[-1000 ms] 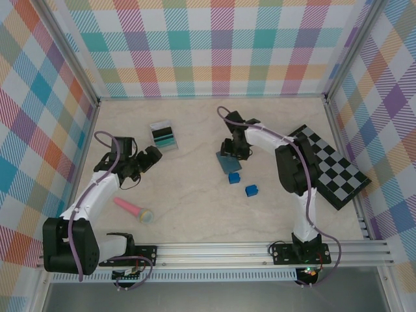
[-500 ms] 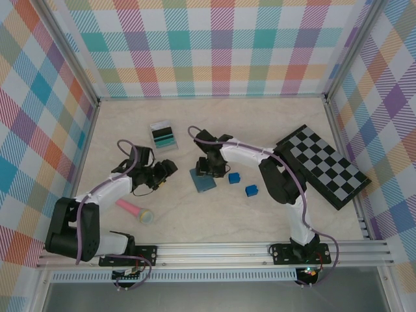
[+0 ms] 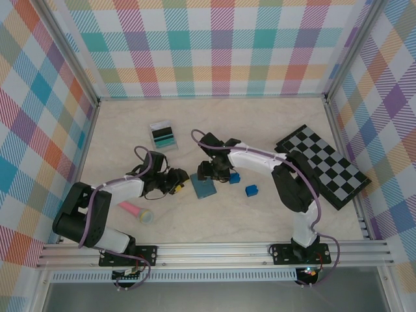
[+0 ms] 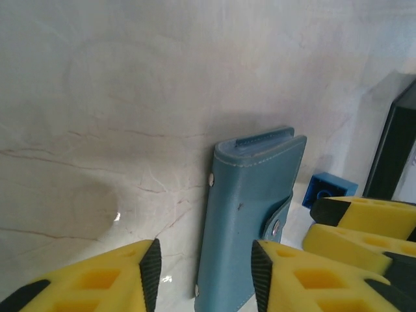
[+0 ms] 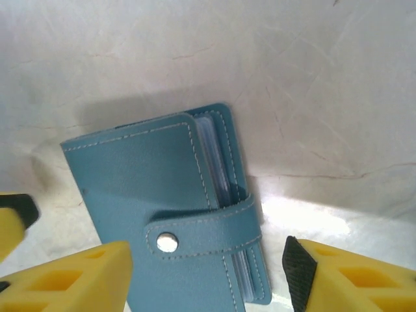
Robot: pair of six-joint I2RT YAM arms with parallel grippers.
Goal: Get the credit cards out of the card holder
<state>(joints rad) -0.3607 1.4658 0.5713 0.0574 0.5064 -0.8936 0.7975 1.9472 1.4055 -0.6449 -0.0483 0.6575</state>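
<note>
Slate-blue folding stitched card holder (image 5: 143, 175) lies flat on the marble-pattern bench (image 5: 312, 78), strap (image 5: 208, 231) snapped shut. Credit cards hidden inside; only pale sleeve edges (image 5: 211, 162) visible. Right hand (image 5: 208, 270) open, straddling it from above. Left hand (image 4: 203, 270) low, open, just short of its left side.

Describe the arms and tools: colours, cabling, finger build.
The left arm and right arm look alike: white links and black joint housings, with a purple cable looping along each. The left tool and right tool carry chunky yellow fingers with moulded pockets and black tips.
</note>
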